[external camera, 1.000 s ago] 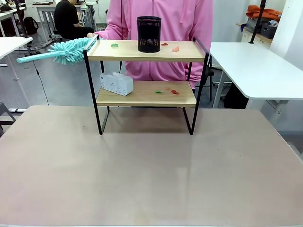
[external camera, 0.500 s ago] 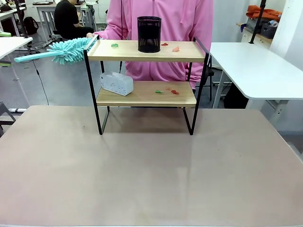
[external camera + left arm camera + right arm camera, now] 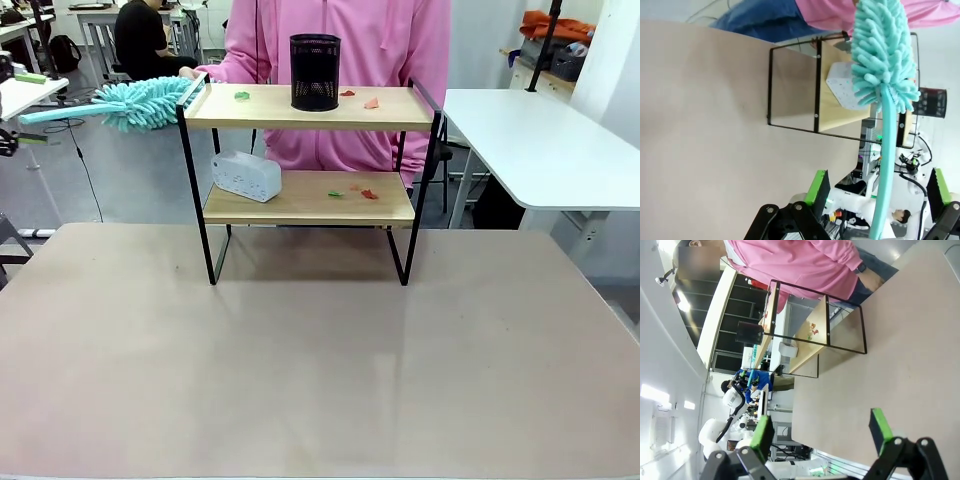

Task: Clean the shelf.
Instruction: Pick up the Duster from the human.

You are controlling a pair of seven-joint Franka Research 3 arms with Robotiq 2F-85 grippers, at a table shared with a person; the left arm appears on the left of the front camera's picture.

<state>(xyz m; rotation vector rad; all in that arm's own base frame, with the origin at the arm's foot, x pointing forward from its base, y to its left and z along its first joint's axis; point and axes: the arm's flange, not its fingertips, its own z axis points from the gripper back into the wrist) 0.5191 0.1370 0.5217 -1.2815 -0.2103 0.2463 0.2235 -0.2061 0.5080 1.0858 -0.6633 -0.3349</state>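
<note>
While the duster [image 3: 140, 103] lays its stiff handle between the wide-spread fingers of the left gripper [image 3: 879, 174], left of the shelf [image 3: 270, 112], grip there; the shelf, person [image 3: 390, 40] just behind it, looks light and may slide; the right gripper [image 3: 821, 418] gapes wide, empty

place: lab-style workroom (shared) | evidence: white worktables [image 3: 540, 140], another person [image 3: 140, 35] seated in background

The duster [image 3: 140, 103] is teal, the mesh cup [image 3: 315, 72] black, the shelf [image 3: 290, 112] light wood.
</note>
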